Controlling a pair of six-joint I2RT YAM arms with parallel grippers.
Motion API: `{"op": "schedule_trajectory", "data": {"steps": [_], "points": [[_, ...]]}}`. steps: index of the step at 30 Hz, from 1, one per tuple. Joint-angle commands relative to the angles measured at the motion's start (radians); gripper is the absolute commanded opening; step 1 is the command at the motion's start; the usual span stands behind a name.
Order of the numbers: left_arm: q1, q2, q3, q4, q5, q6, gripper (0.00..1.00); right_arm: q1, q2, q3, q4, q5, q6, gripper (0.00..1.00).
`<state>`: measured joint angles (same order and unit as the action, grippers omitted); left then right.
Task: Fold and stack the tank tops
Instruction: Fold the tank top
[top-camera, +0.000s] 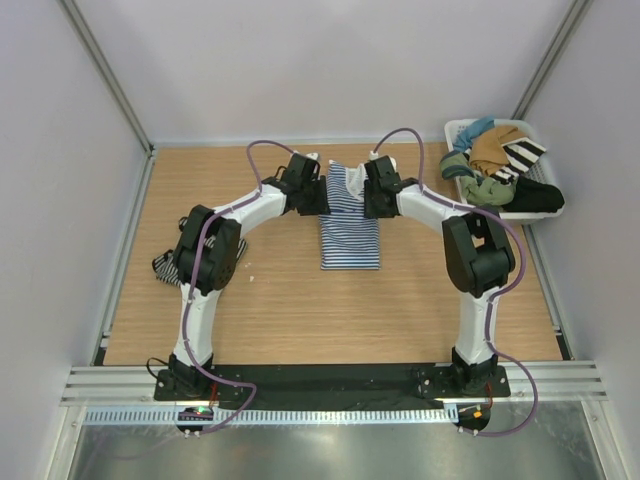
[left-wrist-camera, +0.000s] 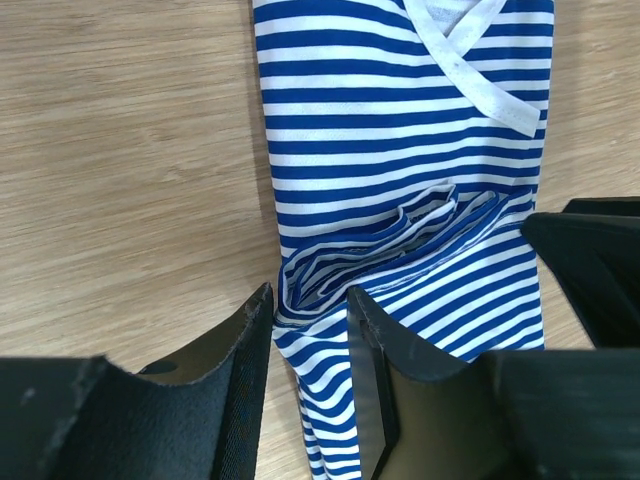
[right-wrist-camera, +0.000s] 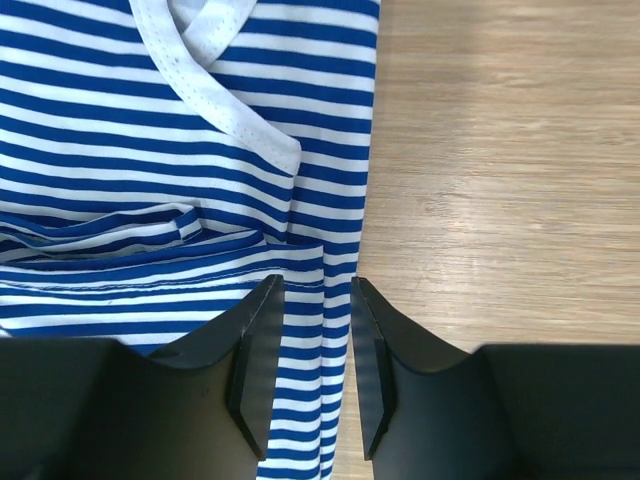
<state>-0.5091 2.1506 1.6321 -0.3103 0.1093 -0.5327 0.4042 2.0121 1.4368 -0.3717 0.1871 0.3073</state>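
Observation:
The blue-and-white tank top (top-camera: 350, 235) lies as a narrow folded strip at the table's middle back, with its white-trimmed neckline (left-wrist-camera: 470, 70) towards the far end. My left gripper (top-camera: 316, 196) is low over its left edge, and my right gripper (top-camera: 374, 196) is low over its right edge. In the left wrist view the left gripper (left-wrist-camera: 310, 300) is open, with the bunched cloth edge (left-wrist-camera: 330, 265) between the jaws. In the right wrist view the right gripper (right-wrist-camera: 315, 290) is open astride the top's right edge (right-wrist-camera: 320, 330). The fine black-and-white tank top (top-camera: 166, 268) lies at the left, mostly hidden by the left arm.
A white basket (top-camera: 455, 132) at the back right holds tan, green, teal, black and bold-striped clothes. White walls enclose the wooden table (top-camera: 300, 320) on three sides. The arm bases stand at the near edge.

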Motion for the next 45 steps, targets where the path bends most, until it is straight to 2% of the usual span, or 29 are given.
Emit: {"op": "schedule_trajectory", "data": {"steps": [1, 4, 17, 27, 29, 33, 34, 38, 45], "points": [[0.004, -0.023, 0.038, -0.006, -0.003, 0.025, 0.36, 0.005, -0.082, 0.010, 0.031, 0.035, -0.013, 0.38], [0.004, -0.023, 0.038, -0.006, 0.000, 0.023, 0.36, 0.007, -0.078, 0.013, 0.030, 0.014, -0.013, 0.35], [0.003, -0.015, 0.043, -0.012, 0.000, 0.025, 0.33, 0.007, -0.016, 0.034, 0.024, -0.049, 0.006, 0.37], [0.004, 0.002, 0.051, -0.015, 0.001, 0.027, 0.32, 0.005, 0.014, 0.042, 0.019, -0.060, 0.010, 0.34], [0.004, 0.008, 0.054, -0.019, 0.003, 0.023, 0.31, 0.007, 0.016, 0.047, 0.014, -0.063, 0.009, 0.24], [0.004, 0.005, 0.060, -0.021, 0.013, 0.023, 0.13, 0.005, -0.012, 0.036, 0.025, -0.057, 0.004, 0.03], [0.004, -0.001, 0.060, -0.023, 0.015, 0.025, 0.08, 0.007, -0.025, 0.031, 0.028, -0.055, 0.004, 0.01], [0.004, -0.018, 0.061, -0.026, 0.021, 0.031, 0.01, 0.007, -0.059, 0.021, 0.036, -0.061, 0.003, 0.01], [0.000, -0.086, 0.032, -0.020, 0.030, 0.031, 0.00, 0.005, -0.194, -0.097, 0.125, -0.009, 0.030, 0.01]]}}
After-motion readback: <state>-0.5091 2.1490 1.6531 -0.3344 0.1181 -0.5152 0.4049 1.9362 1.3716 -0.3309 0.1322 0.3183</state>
